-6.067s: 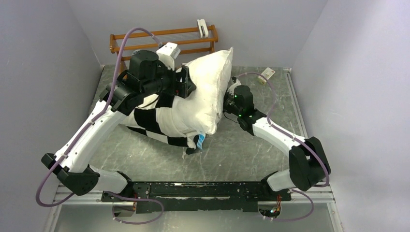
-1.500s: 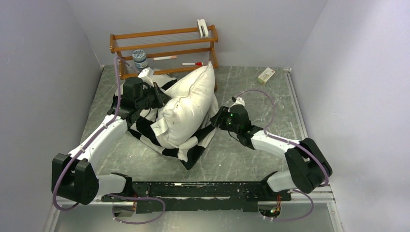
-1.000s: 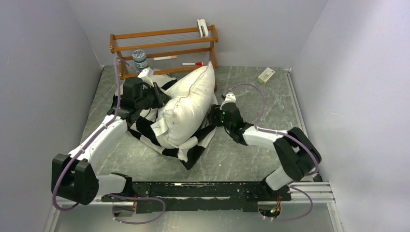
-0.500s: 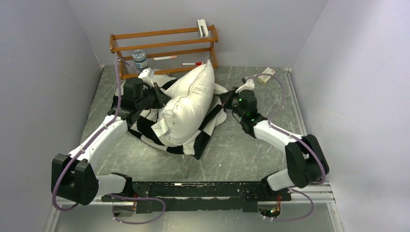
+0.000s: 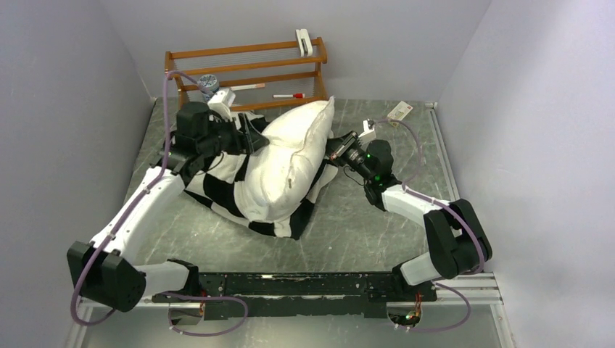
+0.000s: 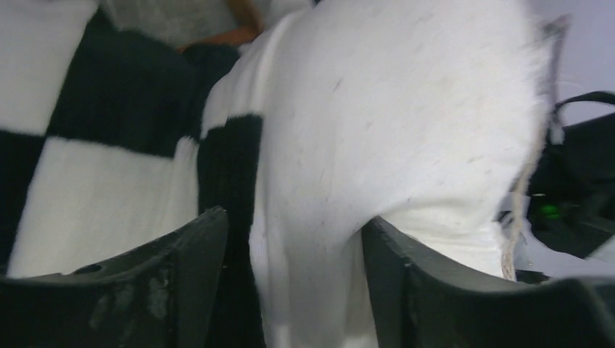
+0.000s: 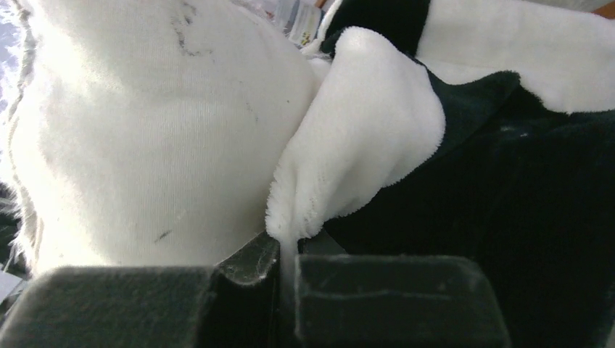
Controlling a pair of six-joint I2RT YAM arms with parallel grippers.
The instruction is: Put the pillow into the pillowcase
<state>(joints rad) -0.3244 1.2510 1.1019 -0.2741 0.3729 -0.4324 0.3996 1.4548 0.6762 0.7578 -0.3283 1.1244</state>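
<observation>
- White cotton fills the middle of the top view: the pillow (image 5: 290, 159) lies on a slant, its upper corner pointing to the upper right. Its lower end is sunk in the pillowcase (image 5: 217, 185).
- Black and white checks of the pillowcase spread to the left of the pillow and below it on the grey marbled table (image 5: 362, 232). A dark fold wraps the pillow's lower right edge.
- At the pillow's upper left, the left gripper (image 5: 250, 134) sits on the line where pillow and pillowcase meet.
- In the left wrist view the left gripper (image 6: 290, 221) has its fingers (image 6: 181, 268) wide apart. A black strip of pillowcase (image 6: 109, 145) and the white bulge of the pillow (image 6: 391, 130) fill the gap. Whether they squeeze this cloth I cannot tell.
- Just right of the pillow, the right gripper (image 5: 337, 148) reaches in at the pillowcase's edge.
- The right wrist view shows the right gripper (image 7: 288, 254) pinched together on a white plush flap of the pillowcase (image 7: 362, 145). The pillow (image 7: 145, 130) presses against that flap at the left of the frame.
- A wooden rack (image 5: 246, 61) stands along the top of the top view, holding a jar (image 5: 208, 83) and a red marker (image 5: 289, 95).
- A small box (image 5: 399, 112) lies at the table's upper right.
</observation>
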